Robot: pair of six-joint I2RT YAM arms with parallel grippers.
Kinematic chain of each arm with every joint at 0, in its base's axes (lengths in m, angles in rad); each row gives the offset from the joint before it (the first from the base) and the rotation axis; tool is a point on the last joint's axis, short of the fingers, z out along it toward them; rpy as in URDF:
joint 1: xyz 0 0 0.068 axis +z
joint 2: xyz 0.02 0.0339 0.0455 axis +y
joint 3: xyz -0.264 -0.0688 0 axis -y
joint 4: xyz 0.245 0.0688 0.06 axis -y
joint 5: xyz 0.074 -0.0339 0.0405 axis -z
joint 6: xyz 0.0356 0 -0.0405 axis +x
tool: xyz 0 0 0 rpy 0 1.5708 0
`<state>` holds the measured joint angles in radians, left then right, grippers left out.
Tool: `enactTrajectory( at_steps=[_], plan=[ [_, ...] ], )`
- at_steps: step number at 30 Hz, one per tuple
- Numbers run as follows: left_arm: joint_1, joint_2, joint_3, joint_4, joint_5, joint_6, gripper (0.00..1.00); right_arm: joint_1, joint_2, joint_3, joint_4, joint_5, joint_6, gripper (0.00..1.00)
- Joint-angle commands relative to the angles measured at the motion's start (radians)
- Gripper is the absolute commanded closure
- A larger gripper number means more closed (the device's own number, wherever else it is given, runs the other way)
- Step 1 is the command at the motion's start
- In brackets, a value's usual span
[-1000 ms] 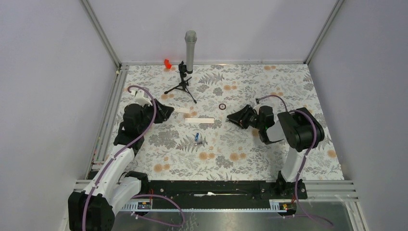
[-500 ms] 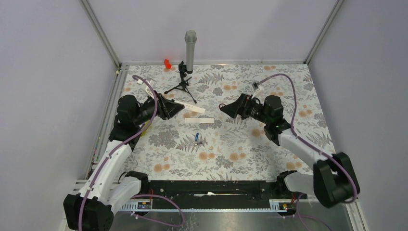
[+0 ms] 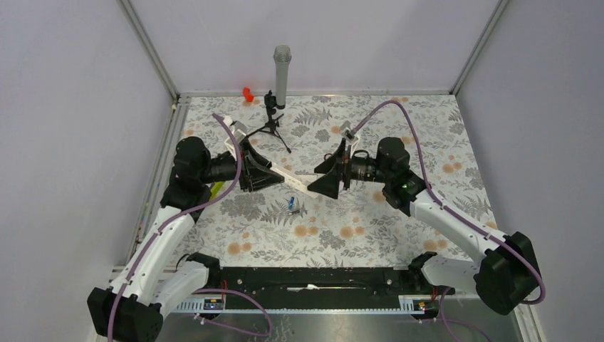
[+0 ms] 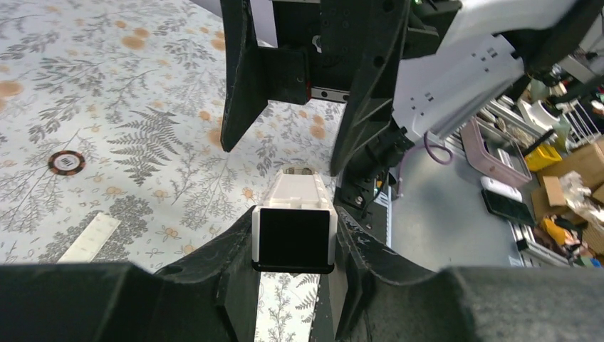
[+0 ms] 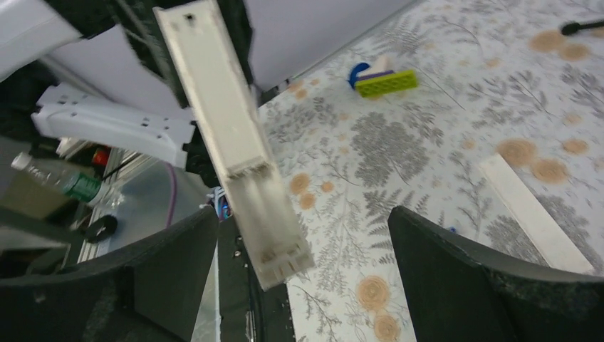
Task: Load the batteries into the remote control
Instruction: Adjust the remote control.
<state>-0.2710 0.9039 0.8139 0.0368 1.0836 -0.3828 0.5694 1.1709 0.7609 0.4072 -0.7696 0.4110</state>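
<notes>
Left end effector is clamping hard on one end of the remote control, holding it off the bench with the free end pointing across at the other arm. Right end effector is standing wide apart, its fingers either side of that free end and, as far as I can tell, not touching it yet. Over the last second both arms have been swinging in from their own sides to meet over the middle. I am reading that as a two-handed brace or a handover being set up rather than any loading. From the right wrist the remote's recessed battery bay is facing the camera and looking empty. The batteries are lying together on the bench just on my side of the raised remote, exactly where they were a second ago, so neither is in yet. A flat white strip, probably the bay cover, is lying on the bench under the meeting point. Further left, a yellow-green bar is sitting with a small blue piece touching it. At the far edge the microphone is standing upright on its tripod, well apart from all this.
</notes>
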Motion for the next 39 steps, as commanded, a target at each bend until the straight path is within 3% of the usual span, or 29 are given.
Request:
enactTrajectory(
  at_steps=[1,6,14,17,18,19,20,21,22,24,29,33,39],
  plan=[
    [-0.014,-0.032,0.038,0.029,0.106,0.050,1.00,0.076,-0.011,0.100,-0.062,-0.122,-0.139,0.03],
    [-0.025,-0.047,0.041,0.029,0.136,0.057,1.00,0.151,0.006,0.146,-0.168,-0.110,-0.228,0.12],
    [-0.032,-0.086,0.024,0.089,0.163,0.022,1.00,0.162,0.027,0.168,-0.162,-0.200,-0.234,0.53],
    [-0.032,-0.101,0.006,0.151,0.158,-0.024,0.95,0.166,0.033,0.187,-0.178,-0.209,-0.235,0.67],
    [-0.033,-0.104,-0.001,0.173,0.146,-0.043,0.90,0.169,0.033,0.190,-0.177,-0.208,-0.234,0.72],
    [-0.033,-0.107,-0.005,0.190,0.120,-0.063,0.75,0.170,0.032,0.193,-0.174,-0.194,-0.225,0.81],
    [-0.033,-0.109,-0.003,0.197,0.071,-0.088,0.52,0.172,0.029,0.194,-0.163,-0.170,-0.212,0.89],
    [-0.033,-0.110,-0.002,0.192,-0.007,-0.110,0.35,0.172,0.024,0.189,-0.152,-0.137,-0.202,0.92],
    [-0.033,-0.109,0.000,0.188,-0.081,-0.139,0.27,0.173,0.016,0.185,-0.130,-0.086,-0.188,0.94],
    [-0.033,-0.095,-0.001,0.187,-0.249,-0.215,0.19,0.173,0.003,0.156,-0.066,0.019,-0.152,0.95],
    [-0.040,-0.063,-0.019,0.094,-0.656,-0.479,0.18,0.202,0.003,0.130,0.024,0.356,-0.107,0.94],
    [-0.093,-0.059,-0.059,0.130,-0.813,-0.567,0.18,0.266,0.042,0.163,-0.005,0.602,-0.168,0.95],
    [-0.180,0.002,-0.023,0.128,-0.911,-0.565,0.25,0.328,0.101,0.216,-0.030,0.726,-0.186,0.97]
  ],
)
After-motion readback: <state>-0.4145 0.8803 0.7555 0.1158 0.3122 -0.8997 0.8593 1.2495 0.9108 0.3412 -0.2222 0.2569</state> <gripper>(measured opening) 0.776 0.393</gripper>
